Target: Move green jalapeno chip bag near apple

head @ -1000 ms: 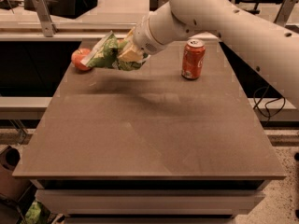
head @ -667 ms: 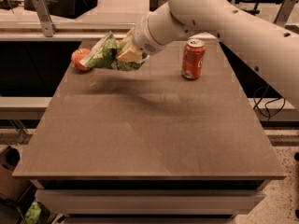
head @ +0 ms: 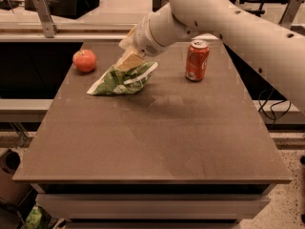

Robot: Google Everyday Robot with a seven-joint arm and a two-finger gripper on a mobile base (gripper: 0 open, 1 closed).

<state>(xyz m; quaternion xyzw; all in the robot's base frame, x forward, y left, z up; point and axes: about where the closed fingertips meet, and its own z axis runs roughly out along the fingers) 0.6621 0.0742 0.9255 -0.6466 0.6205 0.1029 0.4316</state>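
The green jalapeno chip bag (head: pixel 121 80) lies on the brown table (head: pixel 157 137), at the back left. Its left tip is a short way in front of the red-orange apple (head: pixel 85 60). My gripper (head: pixel 129 61) comes down from the upper right and sits on the bag's top edge, opening to release it. The bag's lower part rests on the table surface.
An orange-red soda can (head: pixel 197 60) stands upright at the back right, well apart from the bag. My white arm (head: pixel 228 18) spans the back right above the can. A ledge (head: pixel 62 30) with a black box runs behind the table.
The bag has come down from mid-air onto the table and now sits right of the apple instead of overlapping it. The gripper stayed at the same height and opened.
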